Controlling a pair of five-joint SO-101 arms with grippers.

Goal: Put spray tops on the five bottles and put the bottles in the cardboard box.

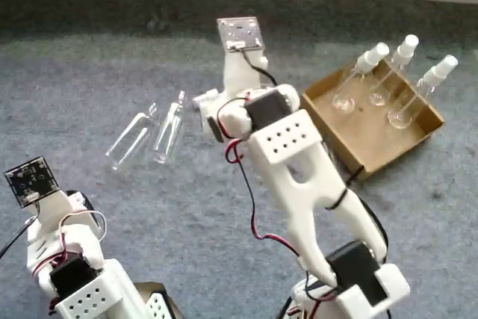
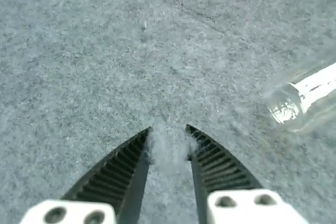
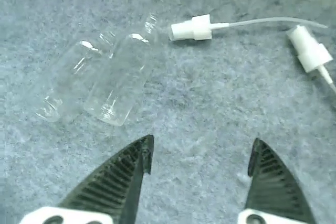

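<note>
Two clear bottles without tops [image 1: 134, 140] [image 1: 170, 128] lie side by side on the grey carpet, left of the centre arm. The right wrist view has them [image 3: 68, 80] [image 3: 123, 77] ahead of my right gripper [image 3: 202, 145], which is open wide above the carpet with nothing in it. Two white spray tops [image 3: 191, 29] [image 3: 310, 51] with thin tubes lie just past the bottles' necks. My left gripper [image 2: 168, 129] hovers low over bare carpet, slightly open and empty, with one bottle's base [image 2: 294, 100] off to its side. The cardboard box [image 1: 367, 134] holds three capped bottles [image 1: 358, 72] [image 1: 392, 72] [image 1: 422, 91].
The centre arm [image 1: 299, 169] stretches from the near edge up between the loose bottles and the box. The other arm [image 1: 67, 259] sits at the near left corner. Open carpet lies between the two arms.
</note>
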